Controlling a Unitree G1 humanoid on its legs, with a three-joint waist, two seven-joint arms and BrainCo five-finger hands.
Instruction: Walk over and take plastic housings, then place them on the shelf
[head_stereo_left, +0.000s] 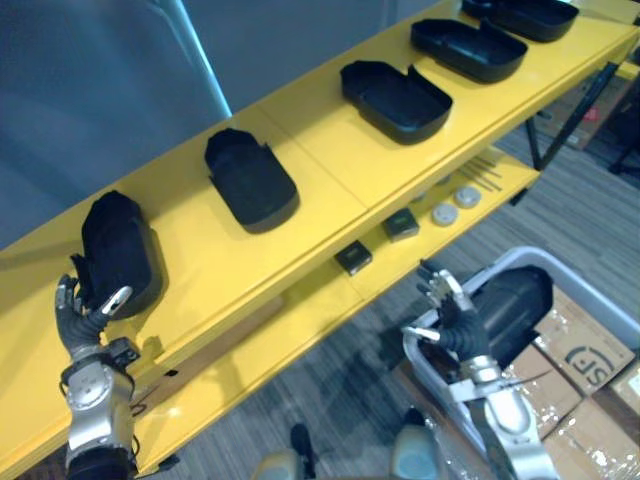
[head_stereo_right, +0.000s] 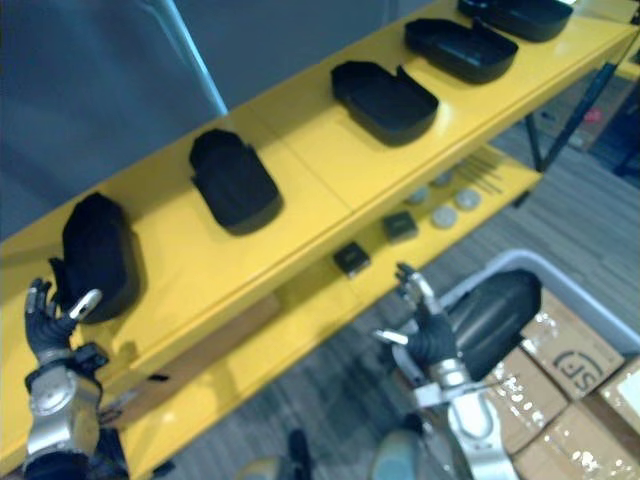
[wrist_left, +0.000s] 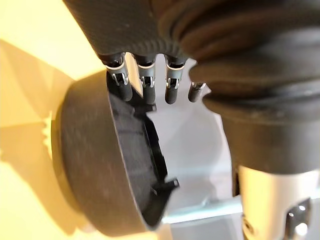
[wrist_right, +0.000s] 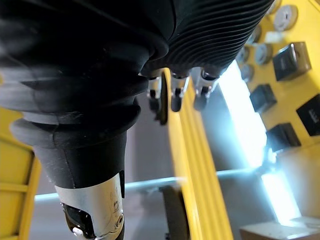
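Both hands were uncurled: the left hand (head_stereo_left: 88, 325) stood upright, fingertips (wrist_left: 148, 92) touching the nearest plastic housing (head_stereo_left: 120, 250) on the yellow shelf (head_stereo_left: 330, 170); the right hand (head_stereo_left: 455, 325) hovered low, well apart.

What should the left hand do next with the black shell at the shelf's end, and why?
Probably ease the left hand back from the black plastic housing: it already rests on top of the yellow shelf, and the straight fingers only meet its rim rather than curling round it.
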